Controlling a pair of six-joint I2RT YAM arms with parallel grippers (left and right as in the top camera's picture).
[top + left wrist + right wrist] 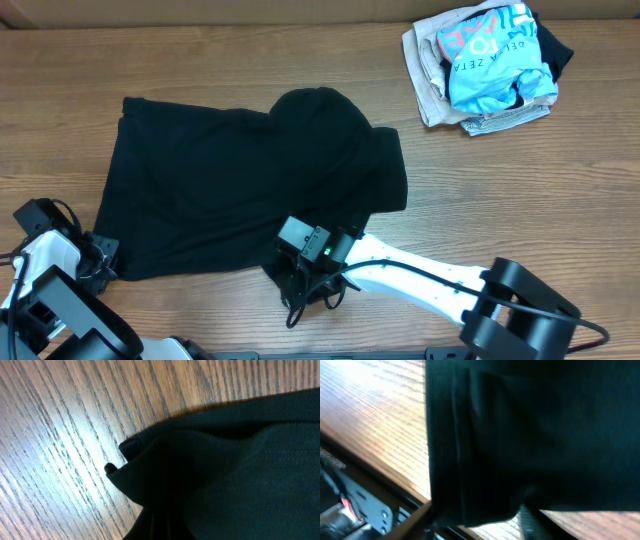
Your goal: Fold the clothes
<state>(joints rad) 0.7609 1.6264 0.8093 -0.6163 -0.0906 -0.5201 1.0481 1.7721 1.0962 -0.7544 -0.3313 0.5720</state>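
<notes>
**Me:** The wooden table (250, 60) is filling my overhead feed. The black shirt (220, 180) is lying spread across its left and middle, with the near hem by my edge.

**Colleague:** Are the grippers holding it?

**Me:** The left one seems to be, but the right one is still closing. The left gripper (100, 258) is sitting at the near left corner and the right gripper (300, 278) at the near hem, and the fingers are showing at the bottom edge of both wrist views.

**Colleague:** Risks?

**Me:** I'm worrying about one side slipping free on a lift and skewing the fold, since the right grip is not closed yet. I'm counting one black shirt, one pile of other clothes (490, 65) at the far right, and two grippers.
</notes>
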